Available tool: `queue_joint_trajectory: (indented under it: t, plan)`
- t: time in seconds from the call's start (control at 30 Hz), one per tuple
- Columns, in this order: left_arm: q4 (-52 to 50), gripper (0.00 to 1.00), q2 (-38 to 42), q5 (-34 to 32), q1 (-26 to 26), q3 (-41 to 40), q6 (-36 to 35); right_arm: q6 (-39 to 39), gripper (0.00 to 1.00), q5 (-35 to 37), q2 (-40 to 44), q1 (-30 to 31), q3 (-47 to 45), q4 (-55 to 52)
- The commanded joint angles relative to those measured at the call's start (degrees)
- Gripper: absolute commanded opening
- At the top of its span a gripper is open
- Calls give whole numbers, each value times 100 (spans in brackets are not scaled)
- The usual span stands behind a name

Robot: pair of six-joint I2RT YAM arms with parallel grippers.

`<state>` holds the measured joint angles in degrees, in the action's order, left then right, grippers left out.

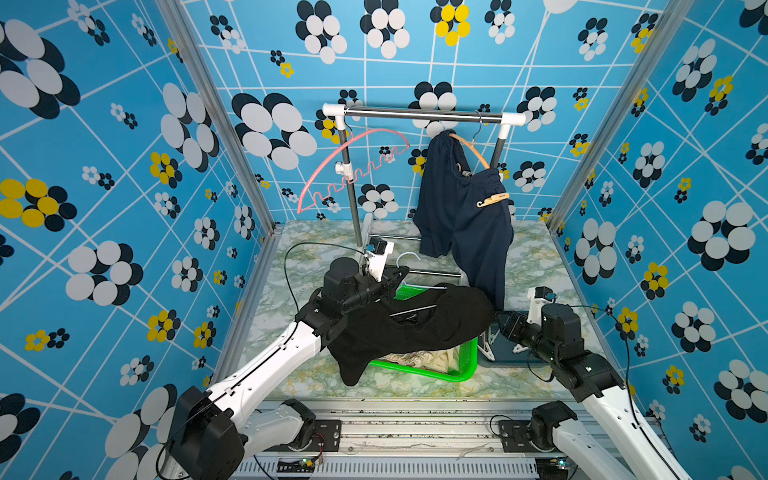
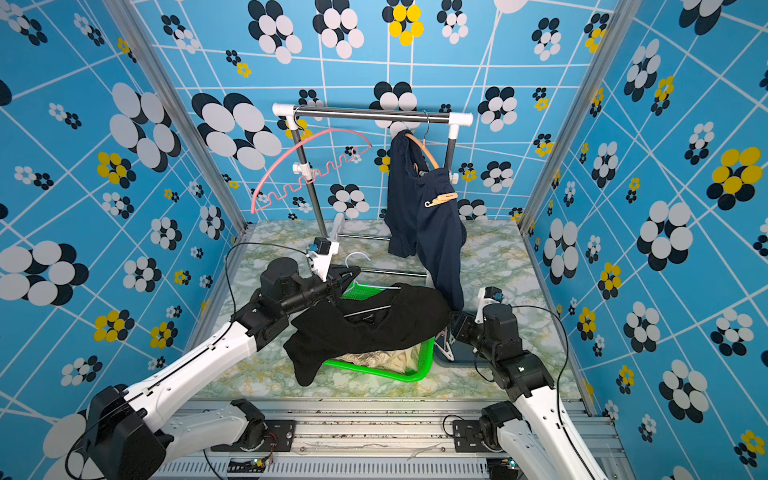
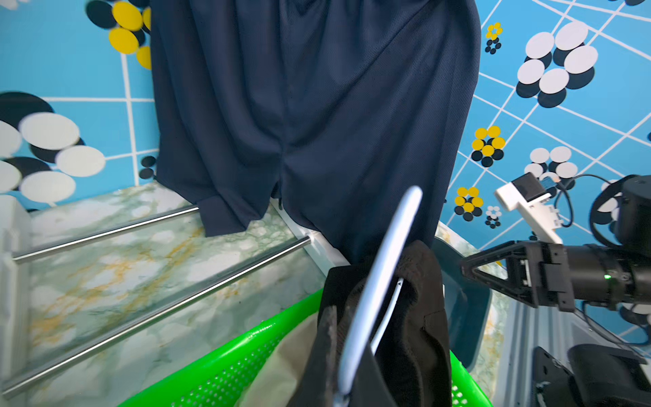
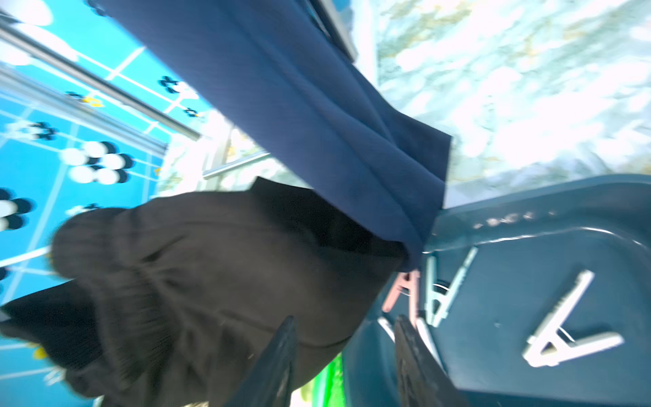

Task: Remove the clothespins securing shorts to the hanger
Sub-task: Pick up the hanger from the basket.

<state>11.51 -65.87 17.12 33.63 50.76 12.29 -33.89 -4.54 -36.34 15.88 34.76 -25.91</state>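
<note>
We're counting from the front: one green basket [image 1: 436,376] and one dark tray [image 4: 510,246] just beside it on the marble table [image 1: 316,257]. We're seeing three pairs of shorts. The beige shorts [image 1: 415,358] are lying in the basket. The black shorts [image 1: 407,328] are draping across it on a white hanger [image 3: 387,253]. The navy shorts [image 1: 465,216] are hanging at the back.

We're counting four pins for sure. Three are lying in the tray: a white pin [image 4: 562,310], a mint pin [image 4: 429,296] and a pinkish-tan pin [image 4: 401,289]. A white sliver is showing by a right finger [image 4: 412,356], and we cannot tell whether it is a fifth.

The black shorts are covering most of the beige pair and the basket's middle. One navy leg is dangling down to the tray's edge and hiding part of its rim.

The left gripper [image 1: 399,275] is clamping tight on the white hanger near its hook, holding it above the basket. The right gripper [image 4: 345,320] is hovering low over the tray's near side with its fingers well apart and nothing between them.

Further back, the fourth, a tan pin [image 1: 494,199], is pinching the navy waistband. The navy pair is hanging off an orange hanger [image 1: 473,151] on the single rack [image 1: 415,114]. A bare pink hanger [image 1: 353,141] is dangling from the rack's other end, so that's three hangers in all.
</note>
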Motion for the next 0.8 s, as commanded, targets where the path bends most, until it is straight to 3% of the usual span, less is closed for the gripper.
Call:
queue_joint_trajectory:
  t: [0.0,0.1,0.27,0.47,0.77]
  plan:
    - [485,0,422,-991,201,-145,-538,-23,44,-380,90,107,338,124]
    - [381,0,652,-1502,390,-178,-806,-36,43,-39,98,473,586,-12]
    - [478,0,883,-1943,500,-276,-933,-40,43,1059,-121,1586,1030,-189]
    - [181,0,783,-1877,512,-94,-897,-175,44,1747,-810,2561,1271,178]
    - [-51,0,688,-1713,510,23,-654,-295,52,2394,-1952,3297,1669,691]
